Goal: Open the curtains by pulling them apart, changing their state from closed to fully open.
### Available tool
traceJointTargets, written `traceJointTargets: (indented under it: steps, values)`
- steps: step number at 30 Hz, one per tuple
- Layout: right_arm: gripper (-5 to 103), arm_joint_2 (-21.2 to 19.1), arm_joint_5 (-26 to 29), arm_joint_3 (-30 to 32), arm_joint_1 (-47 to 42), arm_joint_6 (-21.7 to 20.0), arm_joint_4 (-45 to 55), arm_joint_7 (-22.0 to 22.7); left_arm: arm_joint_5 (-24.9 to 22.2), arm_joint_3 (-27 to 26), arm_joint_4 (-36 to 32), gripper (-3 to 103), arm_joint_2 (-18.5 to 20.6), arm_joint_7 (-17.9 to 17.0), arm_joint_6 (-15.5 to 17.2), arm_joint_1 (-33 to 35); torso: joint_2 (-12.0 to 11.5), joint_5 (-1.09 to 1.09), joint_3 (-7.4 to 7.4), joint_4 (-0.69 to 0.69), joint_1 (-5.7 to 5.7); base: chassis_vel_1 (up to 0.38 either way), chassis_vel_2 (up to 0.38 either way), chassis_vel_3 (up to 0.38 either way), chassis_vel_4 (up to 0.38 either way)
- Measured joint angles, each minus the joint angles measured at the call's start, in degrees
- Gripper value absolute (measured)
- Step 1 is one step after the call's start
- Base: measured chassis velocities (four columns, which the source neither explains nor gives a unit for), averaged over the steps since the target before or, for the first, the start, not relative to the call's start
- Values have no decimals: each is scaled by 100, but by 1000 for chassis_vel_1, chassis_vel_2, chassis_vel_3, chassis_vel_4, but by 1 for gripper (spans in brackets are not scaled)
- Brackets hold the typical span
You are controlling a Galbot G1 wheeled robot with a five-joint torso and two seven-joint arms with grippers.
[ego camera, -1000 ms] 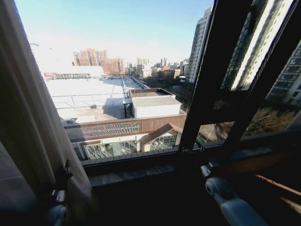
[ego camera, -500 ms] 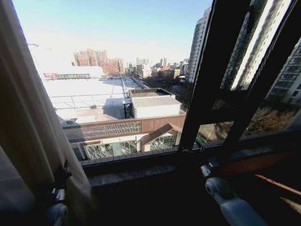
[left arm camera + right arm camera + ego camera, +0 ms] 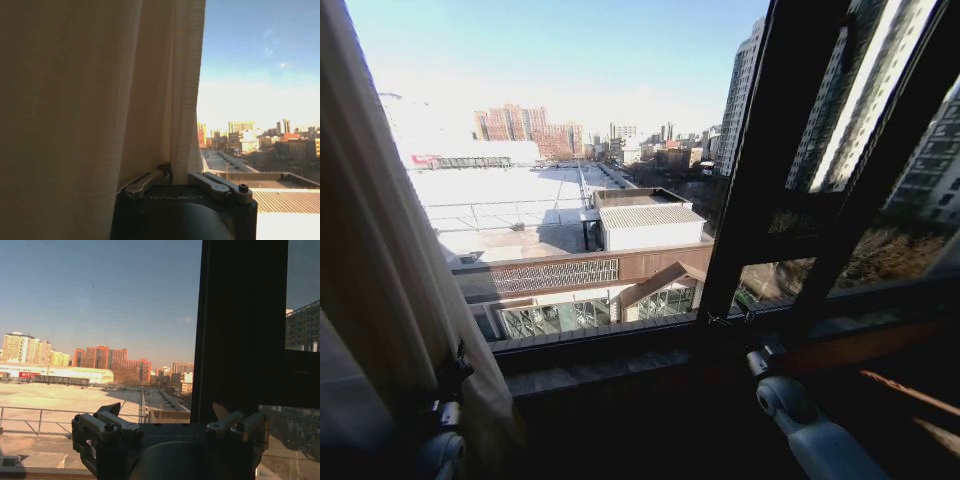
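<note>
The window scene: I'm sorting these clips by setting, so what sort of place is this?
Likely a room high up in a city building. A dark window frame looks down on rooftops and towers, and an opaque curtain hangs at the left gripper.

We cannot see the left gripper [image 3: 448, 385] jaws' tips, buried in the curtains [image 3: 380, 260]; the fabric runs past the left edge. The right gripper [image 3: 760, 352] sits in shadow.

You have cream, finely woven curtains [image 3: 90, 100] with narrow vertical pleats, a black window frame [image 3: 770, 190], a black left gripper [image 3: 182, 182], and a white right arm [image 3: 815, 435].
</note>
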Motion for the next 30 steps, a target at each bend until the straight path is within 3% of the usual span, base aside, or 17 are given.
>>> traceJointTargets:
  steps: [11,17,25,30]
  values:
    - [100,0,0,0,0,0,0,0,-27,-25,101,0,34,-204,4,-22,0,2,0,0,0,-44,-36,50,47]
    - [100,0,0,0,0,0,0,0,-268,-184,449,0,298,-690,111,-158,0,3,0,0,0,0,0,0,0]
    - [100,0,0,0,0,0,0,0,-476,-530,1133,0,828,-1618,552,-484,0,1,0,0,0,0,0,0,0]
    - [100,0,0,0,0,0,0,0,-432,-708,1574,0,1105,-1789,574,-621,0,-1,2,1,0,0,0,0,0]
